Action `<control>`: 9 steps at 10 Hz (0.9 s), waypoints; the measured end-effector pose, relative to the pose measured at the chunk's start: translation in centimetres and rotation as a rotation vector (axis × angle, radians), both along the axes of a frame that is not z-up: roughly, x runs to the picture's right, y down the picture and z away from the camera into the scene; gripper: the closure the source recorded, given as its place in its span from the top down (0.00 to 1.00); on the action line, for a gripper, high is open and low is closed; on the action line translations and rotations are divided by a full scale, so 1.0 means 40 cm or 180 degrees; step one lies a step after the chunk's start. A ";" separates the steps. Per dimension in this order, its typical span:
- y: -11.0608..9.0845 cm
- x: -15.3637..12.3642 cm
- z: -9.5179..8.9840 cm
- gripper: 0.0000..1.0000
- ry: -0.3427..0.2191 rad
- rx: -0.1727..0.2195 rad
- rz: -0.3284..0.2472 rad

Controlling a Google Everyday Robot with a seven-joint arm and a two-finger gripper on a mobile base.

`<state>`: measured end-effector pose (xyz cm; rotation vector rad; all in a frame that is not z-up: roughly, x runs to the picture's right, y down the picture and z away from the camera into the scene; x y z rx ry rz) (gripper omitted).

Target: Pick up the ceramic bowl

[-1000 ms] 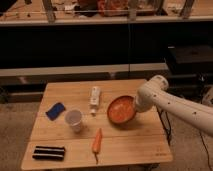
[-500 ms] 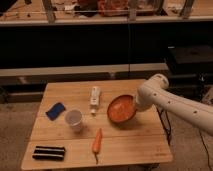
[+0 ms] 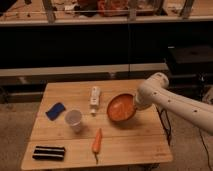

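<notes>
Dim, warm light falls on the tool (image 3: 136,103) at the ceramic bowl (image 3: 120,108)'s right rim.

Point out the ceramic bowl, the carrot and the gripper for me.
ceramic bowl (image 3: 120,108): camera view, on the orange inside of the bowl.
carrot (image 3: 97,140): camera view, on the middle of its body.
gripper (image 3: 136,103): camera view, at the bowl's right rim, where the arm ends.

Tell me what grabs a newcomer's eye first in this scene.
The wide orange-red ceramic bowl stands out on the right part of the wooden table, with the white robot arm reaching in from the right, its gripper at the bowl's right rim. Nearby lie an orange carrot at the front and a translucent plastic cup left of centre.
</notes>
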<state>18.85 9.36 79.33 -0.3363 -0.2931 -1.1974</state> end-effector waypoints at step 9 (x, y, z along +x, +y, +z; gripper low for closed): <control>-0.012 -0.006 -0.006 0.09 -0.0024 0.0030 -0.0009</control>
